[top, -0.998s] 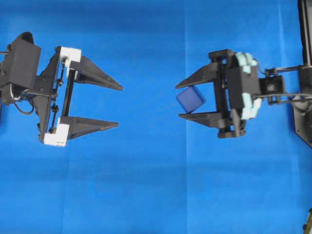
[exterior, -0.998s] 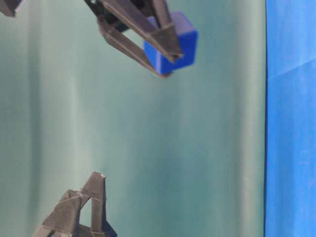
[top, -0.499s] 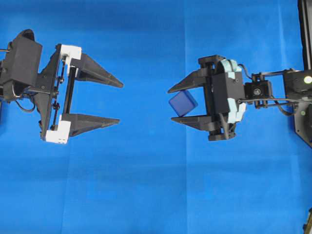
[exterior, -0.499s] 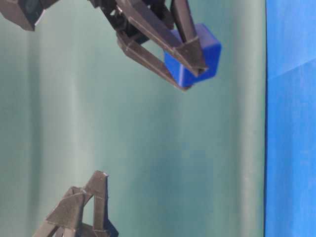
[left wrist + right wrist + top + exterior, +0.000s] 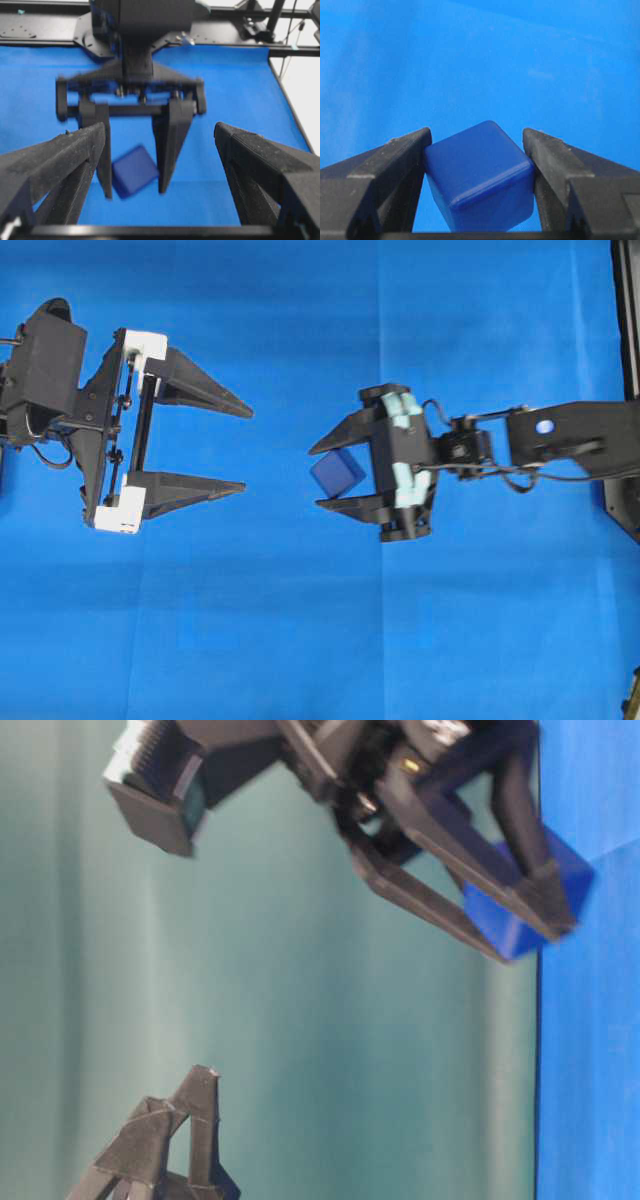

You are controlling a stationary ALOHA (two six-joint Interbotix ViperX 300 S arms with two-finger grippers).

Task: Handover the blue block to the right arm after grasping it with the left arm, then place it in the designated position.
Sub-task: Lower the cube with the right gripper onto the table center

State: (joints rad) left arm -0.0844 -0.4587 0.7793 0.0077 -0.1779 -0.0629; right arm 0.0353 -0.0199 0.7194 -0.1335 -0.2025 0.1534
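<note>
Your blue block (image 5: 337, 474) is a small dark-blue cube, a shade deeper than the cloth under it, with rounded edges and smooth plain faces; you can make out no marking on any face that shows. It sits tilted, one corner turned forward, pinched between the two black fingers of the right gripper (image 5: 322, 477), which is closed on it. In the right wrist view you see the block (image 5: 479, 177) filling the gap, each finger pressed against an opposite edge, the left finger (image 5: 395, 165) and the right one both touching it. In the table-level view the block (image 5: 525, 905) shows near the fingertips, at the edge where the blue cloth meets the teal backdrop; that picture is blurred, so you cannot judge whether the block touches the cloth. From the left wrist camera you look straight at the right gripper (image 5: 134, 182) pointing down with the block (image 5: 134, 170) low between its fingers, close above the blue cloth (image 5: 240, 100). The right arm (image 5: 560, 435) reaches in from the right side of the overhead view, its pale teal gripper back (image 5: 400, 455) facing up. The left gripper (image 5: 245, 450) holds nothing: its long triangular fingers are spread wide, with white brackets (image 5: 140, 345) at their base, and it stands well apart from the block on the left of the desk (image 5: 300, 640).
</note>
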